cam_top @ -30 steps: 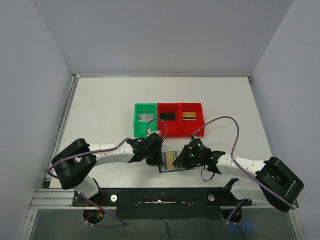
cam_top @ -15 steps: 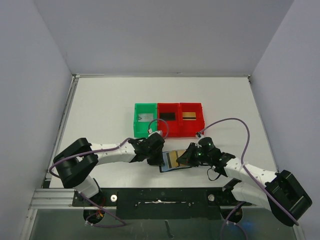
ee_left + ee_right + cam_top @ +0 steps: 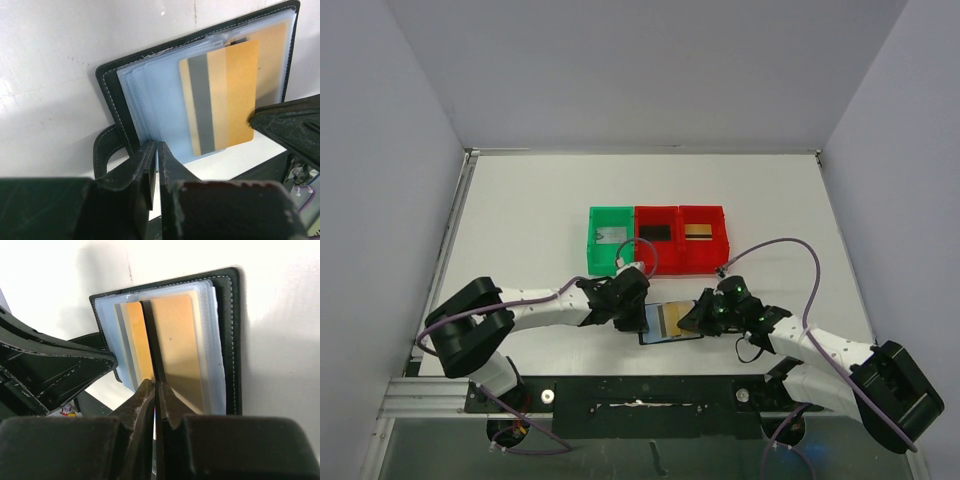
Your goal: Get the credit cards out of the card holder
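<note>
The black card holder [image 3: 650, 338] lies open near the table's front edge, its bluish plastic pockets facing up. My left gripper [image 3: 641, 317] is shut on the card holder's pocket edge [image 3: 150, 125] beside the strap tab [image 3: 107, 150]. A gold credit card [image 3: 220, 95] with a grey stripe sticks partly out of a pocket. My right gripper [image 3: 693, 320] is shut on this gold card [image 3: 177, 340], which is held by its edge between the jaws in the right wrist view. The black cover [image 3: 232, 340] lies flat on the table.
A green bin [image 3: 610, 238] with a pale card and two red bins [image 3: 657, 238] [image 3: 703, 236], one with a black card and one with a gold card, stand in a row just behind the grippers. Grey walls enclose the white table.
My right gripper has drawn back to the right with the gold card, so more gold shows outside the pocket. The left gripper stays pinched on the card holder.
</note>
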Controlling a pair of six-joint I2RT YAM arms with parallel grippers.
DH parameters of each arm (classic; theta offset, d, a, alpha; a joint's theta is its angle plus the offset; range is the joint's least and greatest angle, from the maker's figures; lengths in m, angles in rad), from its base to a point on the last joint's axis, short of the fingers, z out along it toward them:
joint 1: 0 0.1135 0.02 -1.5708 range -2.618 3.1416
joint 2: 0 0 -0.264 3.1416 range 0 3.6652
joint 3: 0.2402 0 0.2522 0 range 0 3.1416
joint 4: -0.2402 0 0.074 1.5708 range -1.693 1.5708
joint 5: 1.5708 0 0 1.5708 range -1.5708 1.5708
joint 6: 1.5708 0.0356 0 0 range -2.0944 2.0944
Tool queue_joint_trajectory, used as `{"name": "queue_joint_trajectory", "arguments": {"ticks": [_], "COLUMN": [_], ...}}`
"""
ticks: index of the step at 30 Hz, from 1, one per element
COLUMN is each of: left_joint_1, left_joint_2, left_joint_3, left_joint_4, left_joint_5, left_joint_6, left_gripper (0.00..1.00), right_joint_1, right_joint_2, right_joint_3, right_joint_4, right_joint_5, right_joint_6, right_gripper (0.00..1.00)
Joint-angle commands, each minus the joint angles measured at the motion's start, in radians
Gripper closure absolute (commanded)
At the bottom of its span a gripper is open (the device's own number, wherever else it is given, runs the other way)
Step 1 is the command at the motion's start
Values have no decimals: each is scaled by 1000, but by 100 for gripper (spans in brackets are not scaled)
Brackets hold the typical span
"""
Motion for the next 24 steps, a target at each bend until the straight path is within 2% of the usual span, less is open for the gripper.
{"name": "queue_joint_trajectory", "arguments": {"ticks": [1,8,13,18,24], "left_joint_1": [-6,-6,-1,5,16], "left_joint_2": [-55,-123,-129,-30,76], "left_joint_3": [-4,53,56,92,111], "left_joint_4": [-53,-47,95,137,80], "left_joint_5": [-60,-70,21,82,92], "left_joint_6": [17,36,59,74,106], "left_gripper": [90,68,63,64,86], "right_joint_1": [-2,-2,-3,-3,-4], "right_joint_2": [-55,-55,-41,-32,-26], "right_joint_3": [-24,-34,-37,-35,-39], "right_joint_4": [7,42,65,70,83], "right_joint_5": [47,17,10,11,-1], "right_joint_6": [41,36,40,40,36], "right_gripper": [100,100,100,100,100]}}
